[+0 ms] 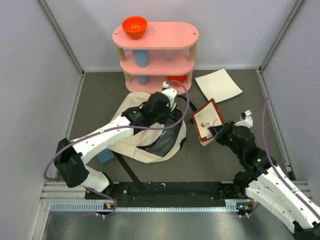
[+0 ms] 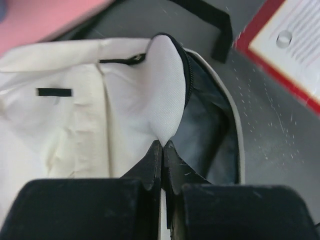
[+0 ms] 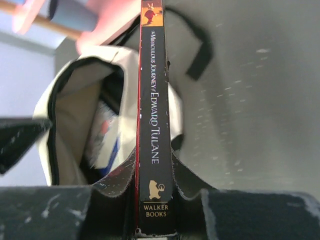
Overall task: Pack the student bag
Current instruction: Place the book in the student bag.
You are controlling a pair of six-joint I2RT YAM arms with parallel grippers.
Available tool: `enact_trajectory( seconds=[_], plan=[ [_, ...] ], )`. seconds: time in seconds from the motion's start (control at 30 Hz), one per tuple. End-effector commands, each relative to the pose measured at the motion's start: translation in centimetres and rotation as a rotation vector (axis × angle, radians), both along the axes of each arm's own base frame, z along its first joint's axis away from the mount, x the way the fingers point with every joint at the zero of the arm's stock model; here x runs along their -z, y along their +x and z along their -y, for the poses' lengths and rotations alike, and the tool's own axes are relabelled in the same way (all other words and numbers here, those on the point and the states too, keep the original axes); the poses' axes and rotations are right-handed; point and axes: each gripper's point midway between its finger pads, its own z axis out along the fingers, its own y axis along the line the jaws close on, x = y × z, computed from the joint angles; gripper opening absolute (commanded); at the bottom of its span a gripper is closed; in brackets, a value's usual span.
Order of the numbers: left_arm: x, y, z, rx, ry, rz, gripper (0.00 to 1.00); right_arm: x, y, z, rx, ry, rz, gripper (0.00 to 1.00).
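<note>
The cream student bag [image 1: 134, 142] lies on the table, its main compartment unzipped. My left gripper [image 1: 167, 95] is shut on the bag's cream flap [image 2: 162, 100] at the zip edge and holds it up, so the dark inside [image 2: 210, 145] shows. My right gripper [image 1: 216, 132] is shut on a red-edged book [image 1: 207, 120], held just right of the bag. In the right wrist view the book's black spine [image 3: 155, 125] stands between the jaws, with the bag's opening [image 3: 85, 120] behind and left. Something white and blue [image 3: 106, 140] lies inside the bag.
A pink shelf unit [image 1: 156, 50] stands at the back with an orange bowl [image 1: 134, 26] on top and a blue cup [image 1: 141, 59] on the middle tier. A flat white square sheet [image 1: 218, 85] lies back right. A blue block [image 1: 105, 157] lies by the left arm. Black straps [image 1: 127, 172] trail forward.
</note>
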Motion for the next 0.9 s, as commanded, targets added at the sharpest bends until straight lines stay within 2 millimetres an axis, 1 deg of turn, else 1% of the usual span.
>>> enact_trajectory(
  seconds=[0.0, 0.03, 0.07, 0.1, 0.13, 0.17, 0.2, 0.27, 0.33, 0.4, 0.43, 0.53, 0.57, 0.63, 0.67, 0.73, 0.77, 0.8, 0.83, 0.87],
  plan=[
    [-8.2, 2.0, -2.0, -0.072, -0.146, 0.168, 0.0, -8.4, 0.2, -6.3, -0.282, 0.228, 0.234, 0.0],
    [-8.8, 2.3, -2.7, -0.091, -0.16, 0.178, 0.0, -8.3, -0.2, -7.6, -0.35, 0.253, 0.208, 0.0],
    [-9.8, 2.1, -3.4, -0.107, -0.185, 0.194, 0.0, -8.4, -0.3, -8.2, -0.373, 0.269, 0.202, 0.0],
    [-10.4, 2.4, -4.1, -0.133, -0.19, 0.214, 0.0, -8.5, -0.7, -8.9, -0.418, 0.291, 0.191, 0.0],
    [-10.9, 2.4, -4.6, -0.148, -0.196, 0.235, 0.0, -8.4, -0.7, -9.6, -0.44, 0.314, 0.182, 0.0],
    [-11.7, 2.1, -5.1, -0.155, -0.209, 0.256, 0.0, -8.5, -0.8, -10.0, -0.459, 0.331, 0.18, 0.0],
    [-12.3, 2.2, -5.2, -0.162, -0.222, 0.273, 0.0, -8.0, -1.1, -10.5, -0.49, 0.346, 0.166, 0.0],
    [-13.0, 2.0, -5.5, -0.166, -0.239, 0.288, 0.0, -7.3, -1.2, -11.0, -0.507, 0.361, 0.131, 0.0],
    [-12.9, 2.0, -5.6, -0.169, -0.24, 0.289, 0.0, -7.2, -1.6, -11.7, -0.544, 0.403, 0.114, 0.0],
    [-12.6, 1.9, -5.5, -0.168, -0.243, 0.277, 0.0, -6.4, -1.9, -12.4, -0.577, 0.424, 0.074, 0.0],
    [-12.2, 1.8, -5.3, -0.163, -0.243, 0.267, 0.0, -6.7, -1.9, -12.8, -0.591, 0.453, 0.073, 0.0],
    [-11.5, 1.6, -5.0, -0.158, -0.251, 0.241, 0.0, -6.2, -2.1, -13.8, -0.64, 0.488, 0.034, 0.0],
    [-11.6, 1.6, -4.9, -0.157, -0.261, 0.236, 0.0, -5.8, -2.1, -14.0, -0.648, 0.485, 0.02, 0.0],
    [-11.5, 1.4, -4.7, -0.149, -0.271, 0.229, 0.0, -4.7, -1.7, -14.3, -0.639, 0.482, -0.021, 0.0],
    [-11.6, 1.3, -4.5, -0.144, -0.283, 0.224, 0.0, -4.9, -1.5, -14.6, -0.644, 0.496, -0.007, 0.0],
    [-11.5, 1.1, -4.2, -0.131, -0.295, 0.218, 0.0, -3.9, -1.1, -15.4, -0.659, 0.499, -0.035, 0.0],
    [-11.6, 1.1, -3.9, -0.116, -0.307, 0.214, 0.0, -4.3, -0.9, -15.9, -0.674, 0.507, -0.014, 0.0],
    [-11.5, 0.9, -3.6, -0.106, -0.309, 0.207, 0.0, -3.8, -0.4, -16.5, -0.675, 0.517, -0.031, 0.0],
    [-11.5, 0.9, -3.5, -0.097, -0.312, 0.205, 0.0, -3.8, 0.0, -16.9, -0.68, 0.53, -0.024, 0.0],
    [-11.5, 0.9, -3.3, -0.091, -0.318, 0.204, 0.0, -4.6, 0.3, -17.3, -0.696, 0.553, 0.014, 0.0]
  ],
)
